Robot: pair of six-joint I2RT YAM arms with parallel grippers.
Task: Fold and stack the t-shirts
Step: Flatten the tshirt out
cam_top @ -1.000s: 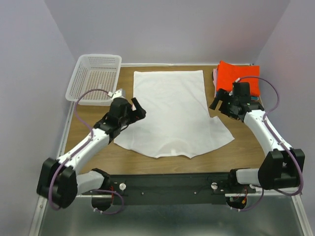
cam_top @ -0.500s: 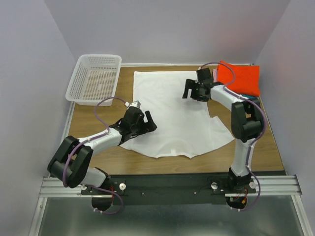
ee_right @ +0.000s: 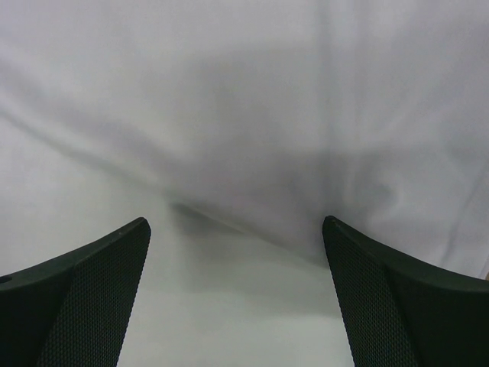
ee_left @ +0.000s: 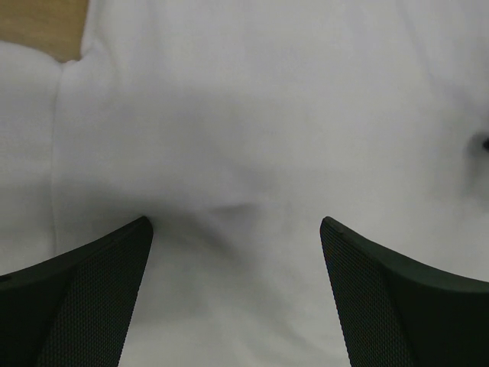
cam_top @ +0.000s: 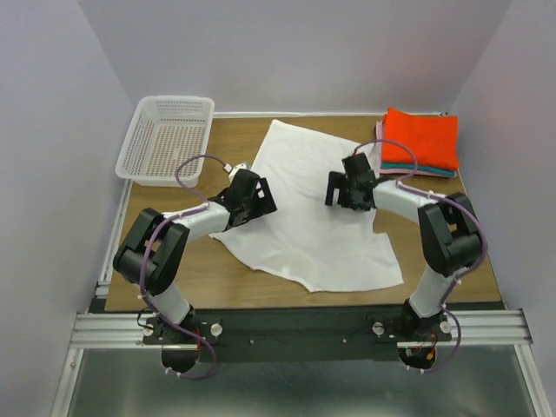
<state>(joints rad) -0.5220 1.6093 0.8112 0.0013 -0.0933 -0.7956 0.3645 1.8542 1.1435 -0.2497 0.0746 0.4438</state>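
The plain white short-sleeved cloth t-shirt lies unfolded and spread flat, just to the right of the white plastic mesh basket. It sits skewed, with one narrow corner pointing to the far side and its wider near edge slanting down to the right. Both wrist views show soft wrinkles across the cloth. Further right of the basket, just beside the white shirt's far edge, sits a neat stack of folded shirts — bright orange-red on top, with thin teal and pink edges showing beneath.

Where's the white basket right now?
In the overhead view, the white basket sits at the far left corner of the table, left of the spread white t-shirt and beyond the left gripper.
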